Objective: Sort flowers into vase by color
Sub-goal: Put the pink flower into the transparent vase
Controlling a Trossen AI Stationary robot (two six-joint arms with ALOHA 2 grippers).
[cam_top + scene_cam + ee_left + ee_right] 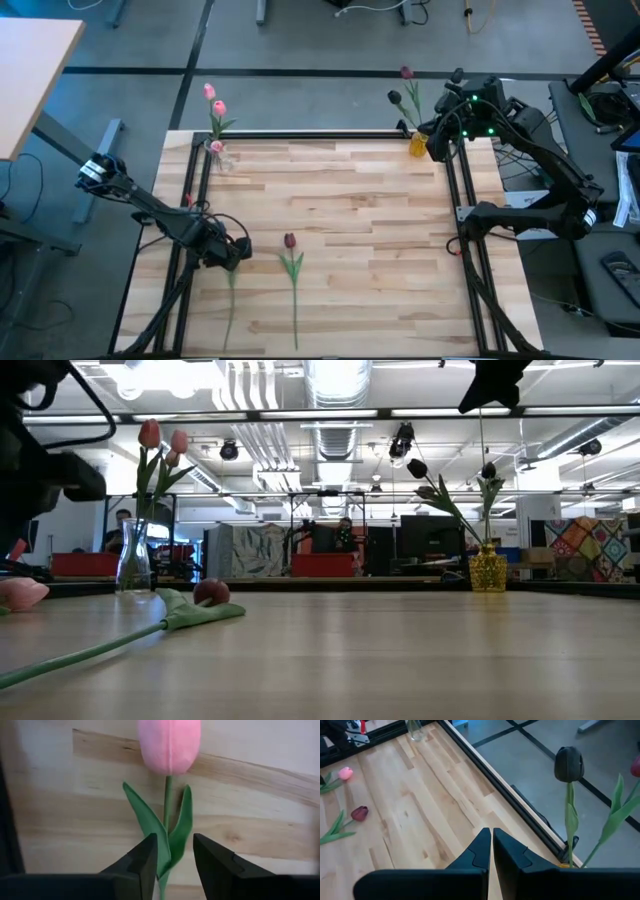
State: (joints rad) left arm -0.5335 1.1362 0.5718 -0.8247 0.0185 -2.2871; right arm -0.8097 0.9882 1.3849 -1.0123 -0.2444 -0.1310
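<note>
The left gripper (172, 862) sits low over the wooden table (350, 220), near the table's front-left edge, its arm reaching in from the left side. Its two dark fingers (142, 865) stand parted on either side of the stem and leaves of a pink tulip (169, 745) that lies flat on the boards; whether the pads touch the stem cannot be told.

Just beside that gripper, toward the table's middle, a maroon tulip (290, 241) lies on the table with its stem running to the front edge.

At the table's far-left corner a clear glass vase (218, 158) holds pink tulips (214, 100) upright. At the far-right corner a yellow vase (418, 146) holds a black tulip and a maroon one (400, 88).

The right gripper (491, 850) hangs above the yellow vase, its arm folded back along the table's right side, fingers pressed together and empty.
</note>
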